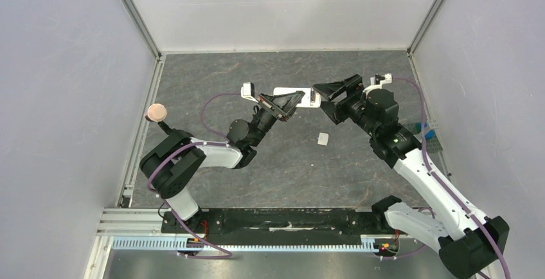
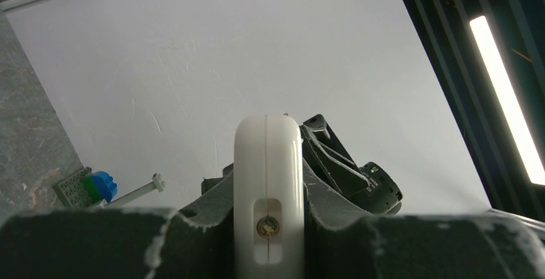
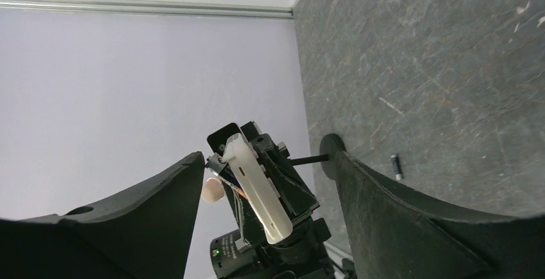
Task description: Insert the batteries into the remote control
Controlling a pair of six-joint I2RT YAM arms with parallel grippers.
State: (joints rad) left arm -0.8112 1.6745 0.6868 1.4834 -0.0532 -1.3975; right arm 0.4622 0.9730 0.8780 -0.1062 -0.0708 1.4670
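Observation:
My left gripper (image 1: 288,103) is shut on the white remote control (image 1: 297,97) and holds it above the table, edge-on in the left wrist view (image 2: 267,176). My right gripper (image 1: 325,101) is open, its jaws spread wide at the remote's right end without touching it. In the right wrist view the remote (image 3: 256,188) shows between my open right fingers (image 3: 173,195), still held by the left gripper. One small dark battery (image 3: 396,166) lies on the grey table beyond the right finger. The other battery is in the open compartment at the remote's right end.
A small white square cover piece (image 1: 322,139) lies on the table below the grippers. A blue and green brick block (image 1: 427,131) sits by the right wall. A peach knob on a stalk (image 1: 156,112) stands at the left. White walls enclose the table.

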